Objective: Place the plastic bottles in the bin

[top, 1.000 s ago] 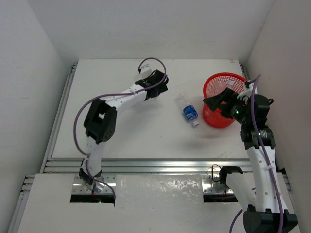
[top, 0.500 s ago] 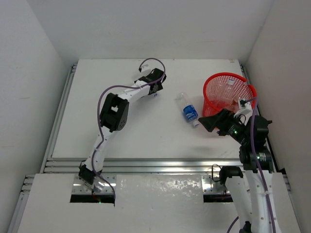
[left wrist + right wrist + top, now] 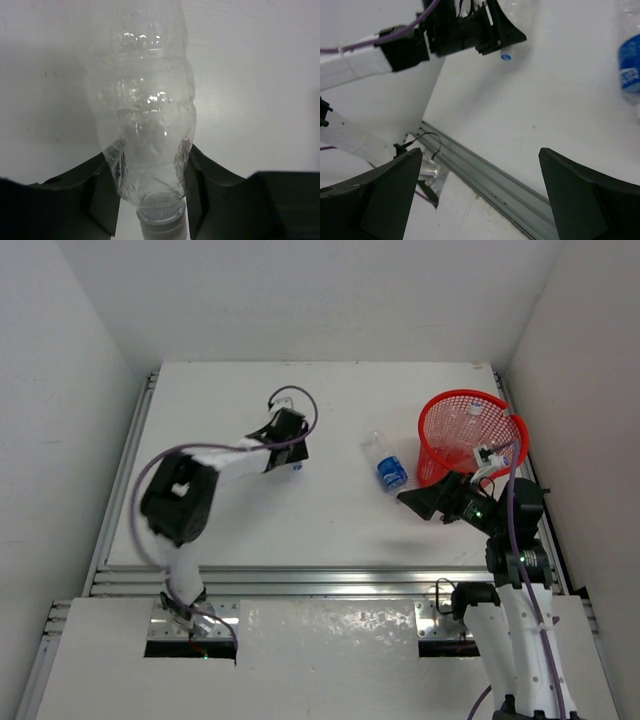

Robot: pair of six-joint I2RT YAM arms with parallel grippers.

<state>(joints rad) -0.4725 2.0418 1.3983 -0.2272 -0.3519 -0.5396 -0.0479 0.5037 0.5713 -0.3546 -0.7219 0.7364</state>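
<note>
My left gripper [image 3: 150, 172] is shut on a clear plastic bottle [image 3: 145, 110] just above its cap [image 3: 160, 227], one finger pressing each side. From above, that gripper [image 3: 288, 452] is at the table's middle left. A second bottle with a blue label [image 3: 390, 471] lies on the table left of the bin [image 3: 470, 396], and it also shows in the right wrist view [image 3: 630, 70]. The bin is a red mesh basket with a clear bottle [image 3: 470, 413] inside. My right gripper [image 3: 415, 498] hangs open and empty just in front of the labelled bottle.
Grey metal rails [image 3: 320, 580] run along the table's near edge. The right wrist view shows the left arm [image 3: 395, 47] and its held bottle's blue cap [image 3: 505, 56] across the table. White walls enclose the table on three sides.
My left gripper has shut on the clear bottle and drawn back toward the near left. The right gripper has come down from beside the bin to a spot near the labelled bottle.
</note>
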